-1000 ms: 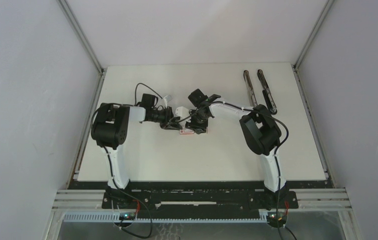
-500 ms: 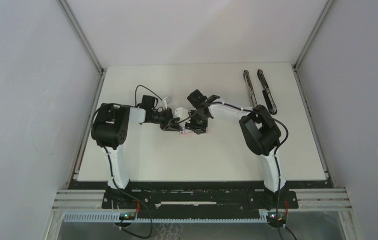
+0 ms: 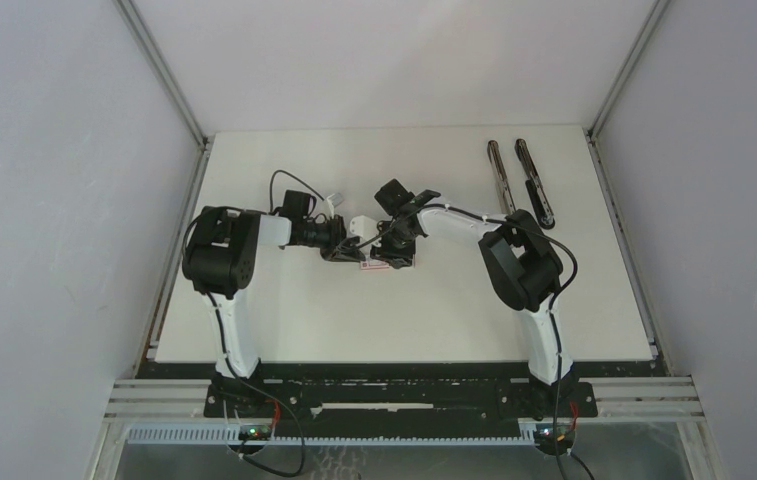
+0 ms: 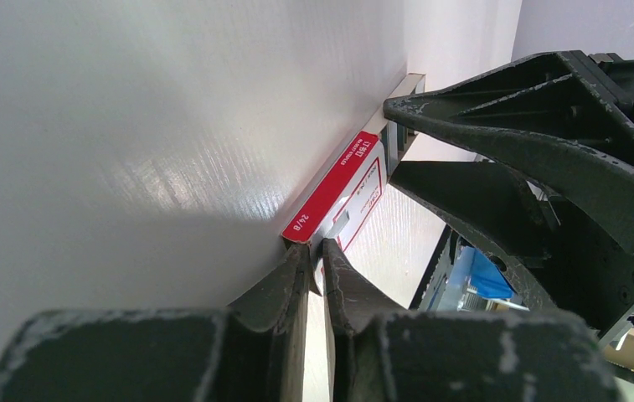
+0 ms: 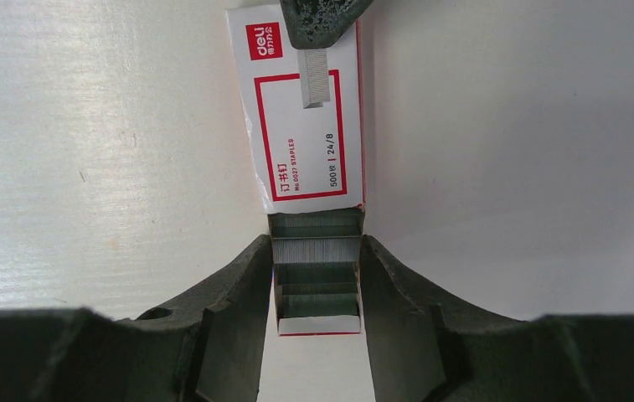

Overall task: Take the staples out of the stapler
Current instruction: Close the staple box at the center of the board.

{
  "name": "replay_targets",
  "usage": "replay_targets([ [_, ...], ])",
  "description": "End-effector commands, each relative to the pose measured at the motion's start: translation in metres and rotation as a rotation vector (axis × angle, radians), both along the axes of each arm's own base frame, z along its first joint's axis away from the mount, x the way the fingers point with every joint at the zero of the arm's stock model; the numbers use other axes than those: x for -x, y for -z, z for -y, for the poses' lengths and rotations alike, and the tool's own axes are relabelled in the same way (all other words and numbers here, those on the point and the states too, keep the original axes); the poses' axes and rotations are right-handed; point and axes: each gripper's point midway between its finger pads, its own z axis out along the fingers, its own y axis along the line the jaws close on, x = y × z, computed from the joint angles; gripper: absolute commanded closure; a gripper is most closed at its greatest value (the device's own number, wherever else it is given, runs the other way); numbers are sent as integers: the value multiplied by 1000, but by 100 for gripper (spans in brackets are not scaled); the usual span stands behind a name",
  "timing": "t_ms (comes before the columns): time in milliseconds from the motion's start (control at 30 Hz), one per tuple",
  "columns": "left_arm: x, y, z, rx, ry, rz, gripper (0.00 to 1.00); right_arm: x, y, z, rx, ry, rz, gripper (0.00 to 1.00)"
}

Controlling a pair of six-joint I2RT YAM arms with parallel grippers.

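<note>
The stapler [image 3: 532, 182] lies at the table's back right, seen as two long black and silver bars side by side, far from both grippers. In mid-table a red and white staple box [image 5: 305, 117] lies flat with its drawer [image 5: 317, 289] pulled out. The drawer holds grey strips of staples. My right gripper [image 5: 316, 251] is shut on the drawer's two sides. My left gripper [image 4: 317, 251] is shut on a short grey strip of staples [image 5: 315, 79] and holds it over the box's far end. In the top view the two grippers meet at the box [image 3: 378, 262].
The white table [image 3: 284, 310] ends at a metal rail along the left side and a black front edge. Grey walls enclose it on both sides and at the back. In the left wrist view, the right gripper's fingers [image 4: 531, 100] loom close.
</note>
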Motion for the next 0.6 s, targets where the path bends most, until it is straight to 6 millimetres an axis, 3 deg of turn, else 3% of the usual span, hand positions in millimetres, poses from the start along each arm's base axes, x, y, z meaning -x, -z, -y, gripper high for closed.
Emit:
replay_targets([
  [0,2,8,-3,-16,-12,-2,85,10,-8,-3,-21,-49,-9,59],
  [567,1,10,-4,-20,-17,-3,86,13,-5,0,-6,-88,-13,60],
])
